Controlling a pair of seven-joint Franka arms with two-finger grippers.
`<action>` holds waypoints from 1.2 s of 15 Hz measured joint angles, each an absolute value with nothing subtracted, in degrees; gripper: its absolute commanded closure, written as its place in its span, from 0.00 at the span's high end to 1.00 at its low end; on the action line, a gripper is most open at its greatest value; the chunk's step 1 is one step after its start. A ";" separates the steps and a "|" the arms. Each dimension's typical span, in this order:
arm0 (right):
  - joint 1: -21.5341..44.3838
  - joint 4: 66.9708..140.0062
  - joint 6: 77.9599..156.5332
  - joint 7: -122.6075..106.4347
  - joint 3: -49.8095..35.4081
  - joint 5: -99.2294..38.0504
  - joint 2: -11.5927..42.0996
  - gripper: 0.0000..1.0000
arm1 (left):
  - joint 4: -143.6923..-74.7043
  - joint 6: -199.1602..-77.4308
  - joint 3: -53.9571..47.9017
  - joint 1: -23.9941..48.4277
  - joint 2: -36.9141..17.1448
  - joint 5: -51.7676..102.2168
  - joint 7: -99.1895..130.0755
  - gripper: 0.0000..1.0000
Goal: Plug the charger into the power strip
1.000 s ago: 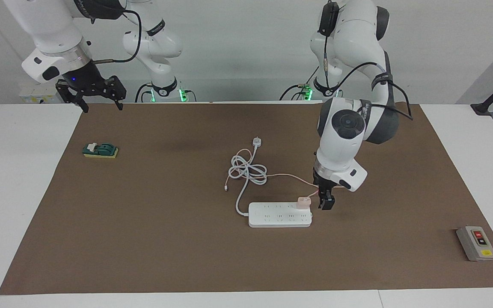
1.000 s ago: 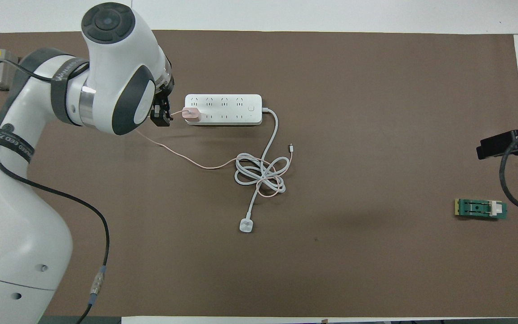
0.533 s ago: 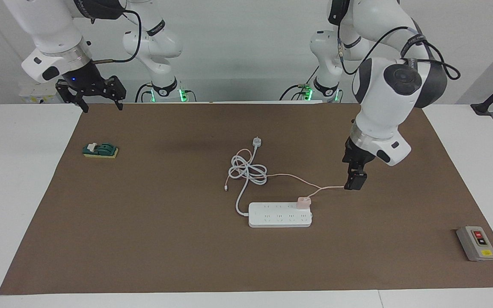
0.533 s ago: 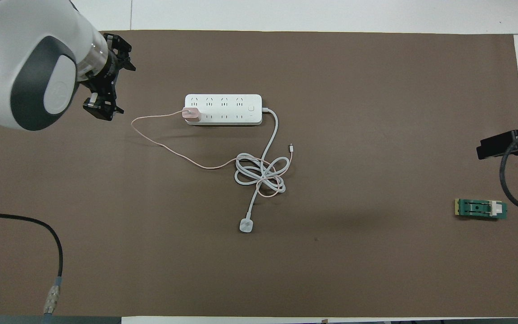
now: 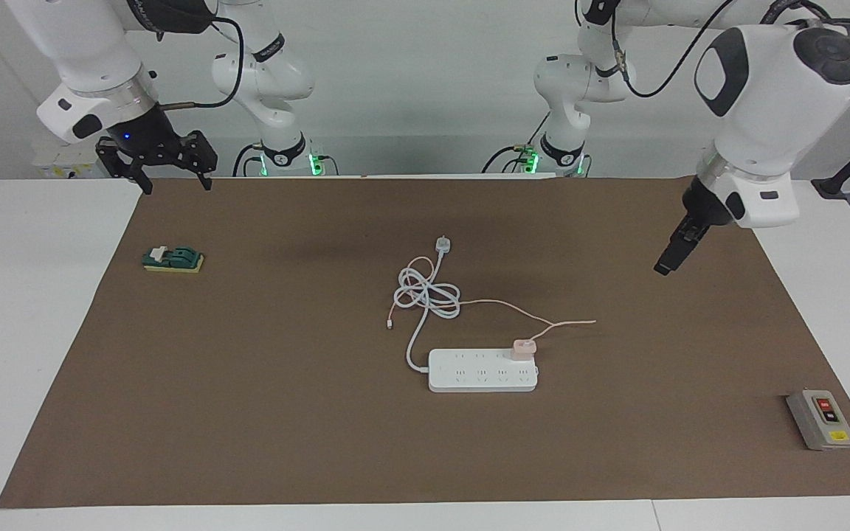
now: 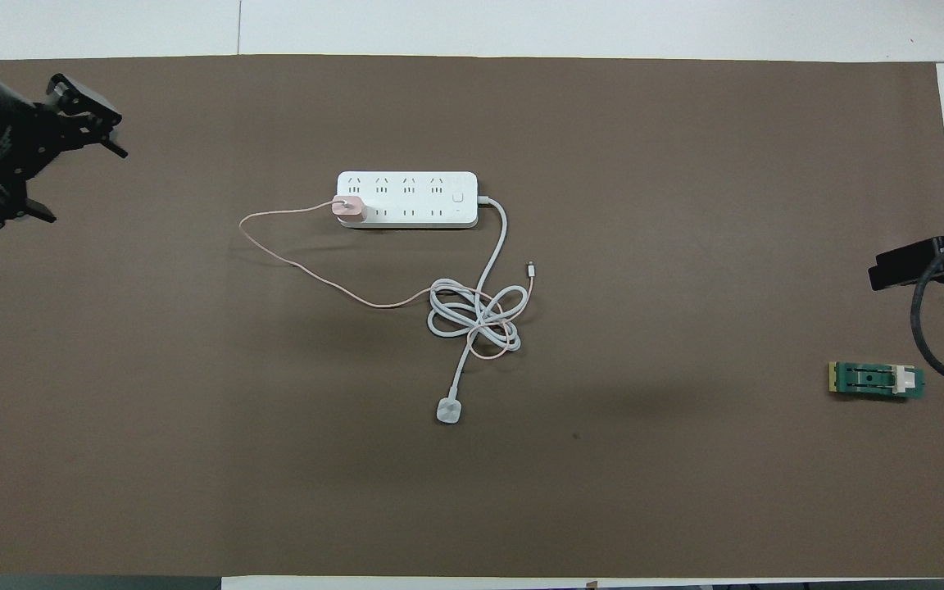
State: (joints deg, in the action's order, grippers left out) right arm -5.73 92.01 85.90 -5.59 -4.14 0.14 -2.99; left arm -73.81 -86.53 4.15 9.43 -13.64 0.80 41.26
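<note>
charger [image 5: 523, 348] seated in power strip [image 5: 482, 377], left gripper [image 6: 46, 176] released, empty, right gripper [image 5: 172, 172] spread, cropped overhead

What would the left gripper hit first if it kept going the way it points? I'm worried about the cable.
Likely only the bare brown mat: the open left gripper points down over it, apart from the charger cable; depth is uncertain.

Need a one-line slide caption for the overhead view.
Charger seated in the power strip on the brown mat; left gripper open, raised over the mat's edge.
</note>
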 measured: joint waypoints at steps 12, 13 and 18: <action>-6.40 92.01 85.90 -5.59 -4.12 0.14 -2.99 1.00 | -97.75 -92.01 3.83 2.69 5.34 0.76 3.84 1.00; -6.40 92.01 85.90 -5.59 -4.12 0.14 -2.99 1.00 | -99.39 -91.78 3.82 2.69 6.50 0.75 3.67 1.00; -6.40 92.01 85.90 -5.59 -4.12 0.14 -2.99 1.00 | -99.65 -88.20 3.86 2.63 7.18 -0.36 3.51 1.00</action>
State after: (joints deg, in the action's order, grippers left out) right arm -6.40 92.01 85.90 -5.59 -4.12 0.14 -2.99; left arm -99.65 -88.20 3.86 2.63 7.18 -0.36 3.51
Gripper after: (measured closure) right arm 0.000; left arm 0.000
